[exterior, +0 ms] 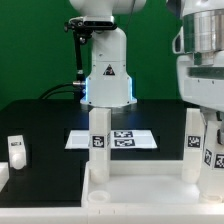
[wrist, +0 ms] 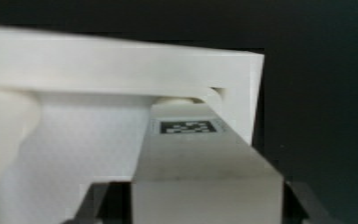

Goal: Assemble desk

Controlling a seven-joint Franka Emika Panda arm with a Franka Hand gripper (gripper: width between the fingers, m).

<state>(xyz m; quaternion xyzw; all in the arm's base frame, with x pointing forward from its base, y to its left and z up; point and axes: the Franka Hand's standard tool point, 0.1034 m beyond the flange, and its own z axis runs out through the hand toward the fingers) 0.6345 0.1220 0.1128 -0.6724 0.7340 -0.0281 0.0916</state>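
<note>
The claw (wrist: 202,203) pinches a tall slender white plastic leg (wrist: 195,155), axis upright. It meets the flat white tabletop panel's (exterior: 150,185) corner.

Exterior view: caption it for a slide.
Arm over one leg on the tabletop, a second leg upright, a spare leg apart on the table.

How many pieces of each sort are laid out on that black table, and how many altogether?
tabletop panel: 1
legs: 4, three standing at the panel, and one loose at the exterior view's left
marker board: 1
Total: 6
</note>
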